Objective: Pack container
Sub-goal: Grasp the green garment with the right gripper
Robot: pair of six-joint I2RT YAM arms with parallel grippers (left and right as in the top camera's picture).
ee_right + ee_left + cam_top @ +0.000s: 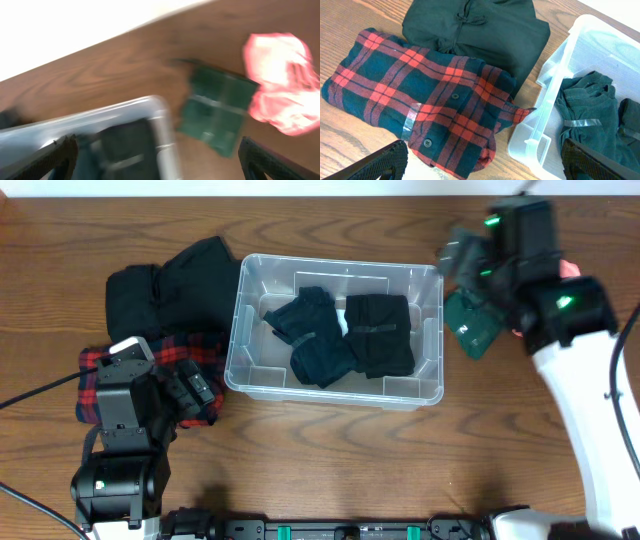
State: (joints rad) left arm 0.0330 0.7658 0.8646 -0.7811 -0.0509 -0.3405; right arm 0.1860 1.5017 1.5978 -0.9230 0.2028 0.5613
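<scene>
You have the container [238, 330] mid-bench [330, 450], with two dark folded garments [315, 330] side by side inside it. The left wrist view gives you the whole red plaid shirt [420, 100], which the arm partly covers overhead, with a tape strip on it and a black garment [485, 30] touching it. The blurred right wrist view shows a pink bundle [280, 80] beside the green folded piece [217, 107]; its white mark overhead is too small to read. Left end effector [487, 160] and right end effector [165, 157] are both spread wide and empty.
</scene>
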